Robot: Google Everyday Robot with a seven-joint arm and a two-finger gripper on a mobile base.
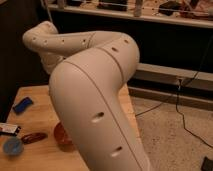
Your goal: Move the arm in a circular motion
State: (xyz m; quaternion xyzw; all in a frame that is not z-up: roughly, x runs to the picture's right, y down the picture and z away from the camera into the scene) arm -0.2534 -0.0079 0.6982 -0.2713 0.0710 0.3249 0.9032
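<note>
The arm (pixel 95 100) is cream-white, made of thick rounded segments with small dark holes, and fills the middle of the camera view. Its big near segment rises from the bottom centre. A thinner segment bends off to the upper left and ends in a rounded elbow (pixel 42 37) above the wooden table (pixel 42 107). The gripper is hidden, either behind the arm or out of frame, and it is shut. Nothing shows as held.
On the table lie a blue block (pixel 22 105), a flat packet (pixel 7 129) at the left edge, a reddish-brown item (pixel 34 137), a blue round lid (pixel 11 146) and an orange bowl (pixel 61 139) half hidden by the arm. Shelving stands behind. Cables (pixel 182 107) cross the floor at right.
</note>
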